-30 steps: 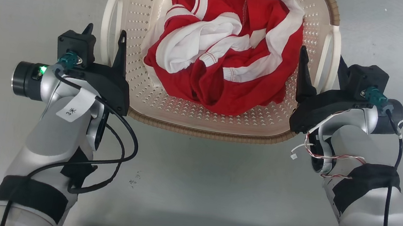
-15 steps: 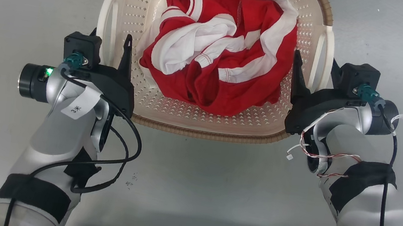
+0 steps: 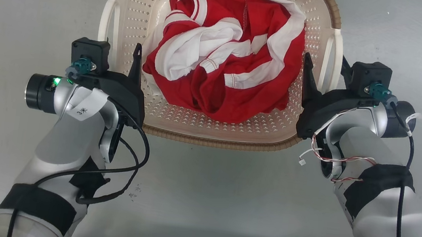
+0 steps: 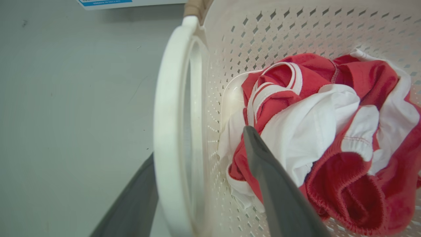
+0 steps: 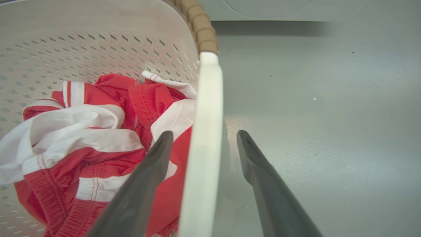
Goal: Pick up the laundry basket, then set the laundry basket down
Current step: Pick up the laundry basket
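The laundry basket [image 3: 212, 140], cream and perforated with a brown woven rim, stands on the grey floor in front of me, holding crumpled red and white clothes [image 3: 226, 67]. My left gripper [image 3: 118, 45] is open and straddles the basket's white left handle [image 4: 171, 115], one finger inside the basket and one outside. On the other side, my right gripper [image 3: 325, 58] is open around the white right handle [image 5: 204, 115], with a gap showing on both sides of the handle. The basket's far rim runs off the top of the head view.
Bare grey floor [image 3: 200, 202] surrounds the basket. In the left wrist view, a white edge with a blue label [image 4: 131, 2] lies beyond the basket. The right wrist view shows a pale grey appliance front [image 5: 279, 8] past the basket's far corner.
The basket looks about the same size and slightly lower in the head view, and both grippers sit a little closer to the middle. Their fingers still straddle the handles as before.
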Tool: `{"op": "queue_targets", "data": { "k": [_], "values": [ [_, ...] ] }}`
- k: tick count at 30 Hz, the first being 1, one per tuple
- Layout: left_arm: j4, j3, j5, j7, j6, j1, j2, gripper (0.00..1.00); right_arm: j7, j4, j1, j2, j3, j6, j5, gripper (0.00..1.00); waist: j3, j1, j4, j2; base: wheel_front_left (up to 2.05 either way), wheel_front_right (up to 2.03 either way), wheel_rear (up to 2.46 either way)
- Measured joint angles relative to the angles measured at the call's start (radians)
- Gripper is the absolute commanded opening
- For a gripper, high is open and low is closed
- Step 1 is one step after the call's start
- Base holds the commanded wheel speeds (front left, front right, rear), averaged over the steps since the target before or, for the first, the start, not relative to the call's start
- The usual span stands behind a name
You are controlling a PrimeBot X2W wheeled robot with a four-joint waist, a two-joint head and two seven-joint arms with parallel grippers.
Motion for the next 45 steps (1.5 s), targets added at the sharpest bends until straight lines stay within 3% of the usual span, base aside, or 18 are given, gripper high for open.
{"op": "queue_targets", "data": {
  "k": [11, 18, 20, 22, 23, 24, 25, 26, 29, 45],
  "values": [
    [-0.013, -0.068, -0.07, 0.018, 0.021, 0.0, 0.001, 1.0, 0.019, 0.039, -0.025, 0.0, 0.037, -0.004, 0.031, 1.0, -0.007, 0.0, 0.004, 0.0, 0.0, 0.0, 0.0],
    [-0.022, -0.105, -0.098, 0.025, 0.033, 0.002, 0.002, 0.91, 0.027, 0.053, -0.025, 0.0, 0.06, -0.004, 0.045, 0.92, -0.008, 0.0, 0.008, 0.0, 0.0, 0.0, 0.0],
    [-0.023, -0.113, -0.112, 0.025, 0.033, 0.002, 0.003, 0.78, 0.027, 0.054, -0.025, 0.0, 0.064, -0.004, 0.05, 0.79, -0.007, 0.0, 0.01, 0.0, 0.0, 0.0, 0.0],
    [-0.024, -0.122, -0.126, 0.026, 0.035, 0.002, 0.004, 0.62, 0.028, 0.055, -0.026, 0.0, 0.068, -0.004, 0.052, 0.55, -0.007, 0.0, 0.011, 0.0, 0.0, 0.0, 0.0],
    [-0.025, -0.127, -0.13, 0.028, 0.039, 0.001, 0.006, 0.41, 0.028, 0.058, -0.027, -0.001, 0.07, -0.005, 0.057, 0.44, -0.007, 0.0, 0.011, 0.0, 0.0, 0.0, 0.0],
    [-0.025, -0.134, -0.136, 0.031, 0.042, 0.001, 0.013, 0.31, 0.028, 0.061, -0.029, -0.006, 0.072, -0.007, 0.061, 0.4, -0.006, 0.0, 0.012, 0.0, 0.0, 0.0, 0.0],
    [-0.025, -0.139, -0.139, 0.031, 0.042, 0.001, 0.015, 0.03, 0.028, 0.063, -0.029, -0.008, 0.074, -0.008, 0.065, 0.31, -0.006, 0.0, 0.012, 0.0, 0.0, 0.0, 0.0],
    [-0.026, -0.144, -0.144, 0.031, 0.042, 0.001, 0.015, 0.0, 0.028, 0.065, -0.031, -0.009, 0.075, -0.009, 0.069, 0.25, -0.007, 0.0, 0.012, 0.0, 0.0, 0.0, 0.0],
    [-0.029, -0.16, -0.154, 0.032, 0.042, 0.001, 0.014, 0.0, 0.028, 0.074, -0.042, -0.011, 0.079, -0.013, 0.079, 0.01, -0.007, 0.0, 0.012, 0.0, 0.0, 0.0, 0.0],
    [-0.017, -0.224, -0.208, 0.042, 0.051, 0.009, 0.013, 0.0, 0.025, 0.083, -0.015, -0.015, 0.115, -0.014, 0.138, 0.0, -0.046, 0.0003, 0.005, 0.0, 0.0, 0.0, 0.0]
  ]
}}
